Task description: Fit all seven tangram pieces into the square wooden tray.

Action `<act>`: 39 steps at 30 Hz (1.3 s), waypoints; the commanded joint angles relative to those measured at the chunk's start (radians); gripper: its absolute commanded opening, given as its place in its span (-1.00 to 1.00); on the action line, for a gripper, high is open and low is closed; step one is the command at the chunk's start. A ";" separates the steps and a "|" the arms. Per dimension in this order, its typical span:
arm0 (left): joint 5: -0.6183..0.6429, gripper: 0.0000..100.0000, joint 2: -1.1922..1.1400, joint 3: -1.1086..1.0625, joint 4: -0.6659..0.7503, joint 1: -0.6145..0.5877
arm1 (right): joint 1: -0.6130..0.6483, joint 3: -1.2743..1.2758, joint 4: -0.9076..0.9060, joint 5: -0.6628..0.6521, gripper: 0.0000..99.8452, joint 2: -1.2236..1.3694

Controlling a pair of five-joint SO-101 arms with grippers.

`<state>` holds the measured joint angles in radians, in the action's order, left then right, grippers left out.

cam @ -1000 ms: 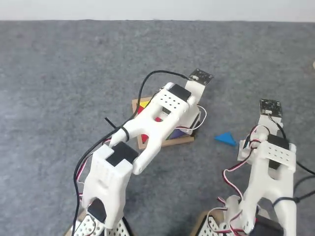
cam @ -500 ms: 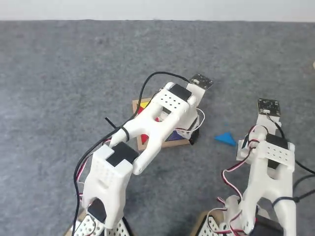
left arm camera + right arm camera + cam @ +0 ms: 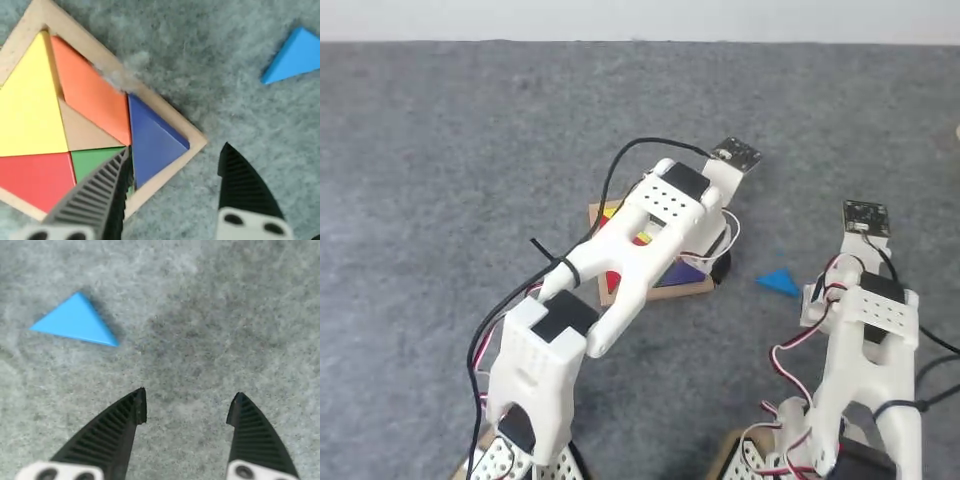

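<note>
The square wooden tray lies flat on the grey fuzzy bench. Five flat pieces show inside it, packed side by side. There is a big yellow triangle, an orange piece, a small empty triangular gap, a green piece, a red piece and a dark blue triangle in one corner. The light blue triangle lies on the bench outside the tray, well apart from it.

The left arm stretches over the tray and hides most of it from above. The left jaws are spread wide with nothing between them. One hangs over the green piece, the other over the bench just beside the tray's corner. The right jaws are spread wide too and hold nothing. They hang over bare bench near the light blue triangle.
</note>
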<state>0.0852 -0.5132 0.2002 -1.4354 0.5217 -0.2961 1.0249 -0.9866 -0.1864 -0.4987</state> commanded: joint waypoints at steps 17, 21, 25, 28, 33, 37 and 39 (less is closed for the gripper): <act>-0.005 -0.46 -0.100 -0.004 0.075 0.002 | 0.035 -0.049 0.013 0.008 -0.46 0.010; -0.035 -0.46 -0.100 -0.001 0.075 -0.008 | 0.036 -0.049 0.013 0.008 -0.46 0.010; -0.054 -0.46 -0.020 -0.001 0.058 0.071 | 0.036 -0.049 0.013 0.008 -0.46 0.010; -0.051 -0.46 0.072 -0.001 0.029 0.121 | 0.036 -0.049 0.013 0.008 -0.46 0.010; -0.009 -0.46 0.250 -0.007 -0.031 0.038 | 0.031 -0.049 0.013 -0.005 -0.46 0.001; 0.035 -0.46 0.393 -0.061 -0.048 -0.140 | 0.074 -0.097 0.005 -0.110 -0.46 0.010; 0.037 -0.46 0.471 -0.170 -0.002 -0.203 | 0.102 -0.130 -0.012 -0.146 -0.46 0.013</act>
<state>0.1051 -0.1926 0.1235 -1.4722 0.4066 -0.2317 0.9866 -0.9851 -0.2739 -0.4941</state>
